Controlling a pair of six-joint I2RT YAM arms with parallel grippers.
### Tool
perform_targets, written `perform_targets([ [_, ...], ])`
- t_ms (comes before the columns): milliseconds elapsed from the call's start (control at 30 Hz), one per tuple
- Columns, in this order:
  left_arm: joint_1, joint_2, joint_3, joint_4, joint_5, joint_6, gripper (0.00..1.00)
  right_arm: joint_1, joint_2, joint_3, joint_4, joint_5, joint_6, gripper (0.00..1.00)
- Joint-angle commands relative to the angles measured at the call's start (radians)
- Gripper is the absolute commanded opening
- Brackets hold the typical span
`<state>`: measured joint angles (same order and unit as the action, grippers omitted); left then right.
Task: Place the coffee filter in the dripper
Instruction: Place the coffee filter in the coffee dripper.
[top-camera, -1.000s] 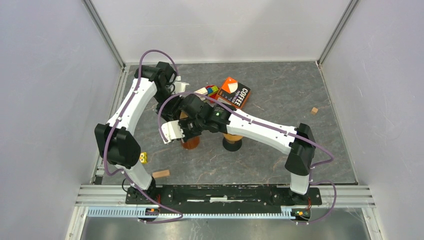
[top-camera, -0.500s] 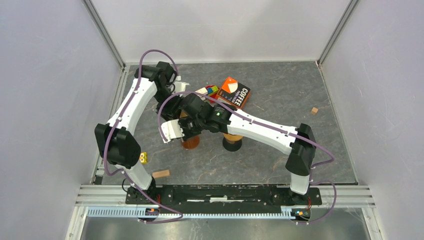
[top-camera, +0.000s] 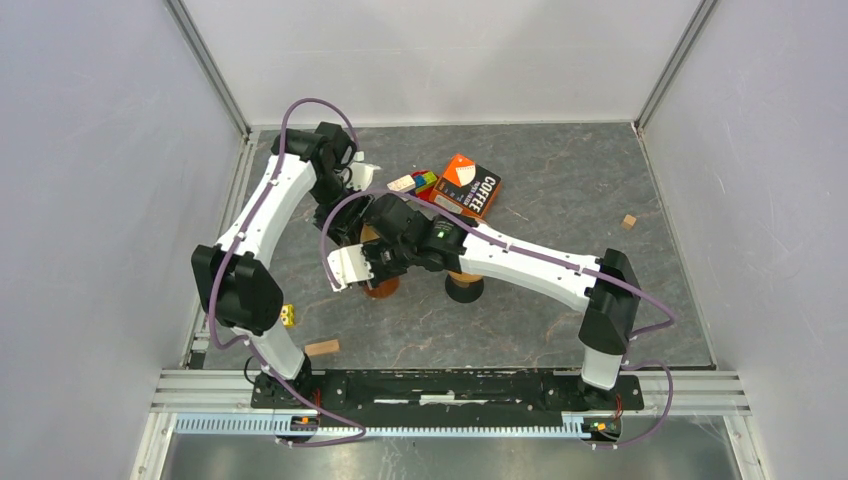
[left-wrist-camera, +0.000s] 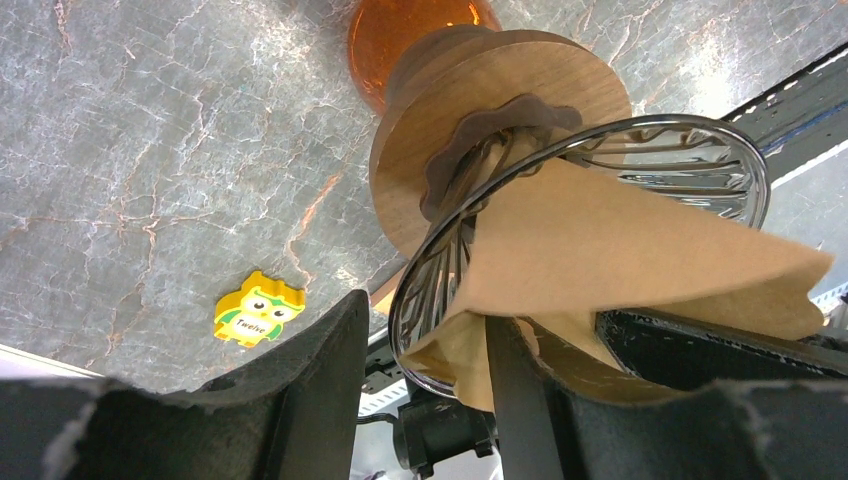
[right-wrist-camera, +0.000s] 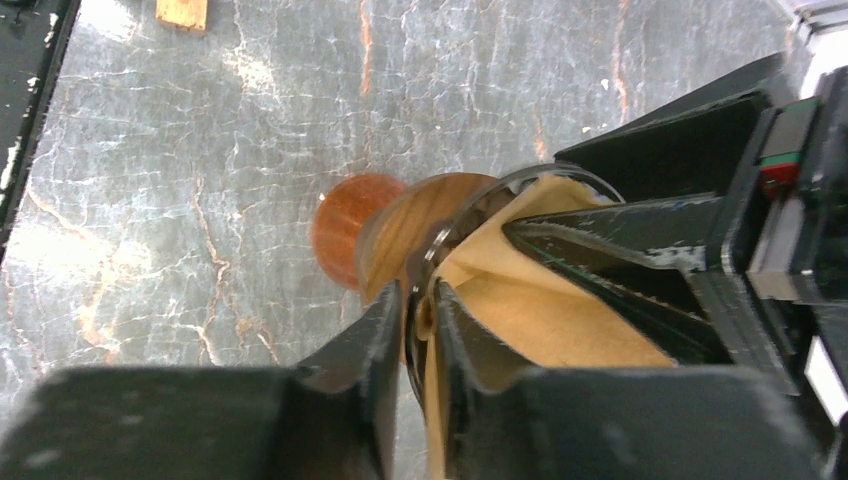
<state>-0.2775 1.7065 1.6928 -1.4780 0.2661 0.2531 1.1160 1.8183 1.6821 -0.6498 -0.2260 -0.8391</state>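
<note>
The dripper (left-wrist-camera: 640, 160) is a wire-and-glass cone with a wooden collar (left-wrist-camera: 470, 90), sitting on an amber glass carafe (top-camera: 381, 288). The brown paper coffee filter (left-wrist-camera: 610, 250) lies inside the cone, its edges sticking out past the rim. My left gripper (left-wrist-camera: 415, 350) is open and straddles the near rim: one finger is outside and the other presses on the filter inside. My right gripper (right-wrist-camera: 418, 310) is shut on the dripper rim (right-wrist-camera: 440, 240) with the filter (right-wrist-camera: 540, 310) beside it. In the top view both grippers hide most of the dripper.
An orange coffee box (top-camera: 468, 185) and coloured blocks (top-camera: 420, 181) lie behind the dripper. A black-footed wooden stand (top-camera: 464, 285) is just to its right. A yellow owl block (left-wrist-camera: 258, 308), a wooden block (top-camera: 321, 348) and a small cube (top-camera: 628, 221) lie on the table.
The right gripper has shifted slightly toward the near side at the dripper. The left wrist has turned a little above it. The dripper stays put.
</note>
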Motion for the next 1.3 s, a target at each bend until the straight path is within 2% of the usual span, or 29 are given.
perform_targets([
  [0,-0.005,0.006,0.053,-0.016,-0.001,0.030,0.53,0.008,-0.045,-0.015,-0.017,0.002,0.023,0.32],
  [267,-0.005,0.014,0.082,-0.029,-0.002,0.034,0.54,0.008,-0.057,-0.023,-0.022,0.029,0.022,0.50],
  [467,-0.005,0.015,0.104,-0.041,-0.008,0.039,0.55,0.007,-0.071,-0.019,-0.038,0.056,0.005,0.58],
  [733,-0.003,0.012,0.135,-0.040,-0.032,0.041,0.60,-0.004,-0.070,-0.025,-0.048,0.072,-0.014,0.62],
  [967,-0.003,0.012,0.146,-0.011,-0.054,0.036,0.68,-0.014,-0.060,-0.053,-0.037,0.061,-0.024,0.64],
  [1267,-0.003,0.029,0.101,0.063,-0.028,0.026,0.76,-0.019,-0.022,-0.042,-0.035,0.034,-0.042,0.65],
])
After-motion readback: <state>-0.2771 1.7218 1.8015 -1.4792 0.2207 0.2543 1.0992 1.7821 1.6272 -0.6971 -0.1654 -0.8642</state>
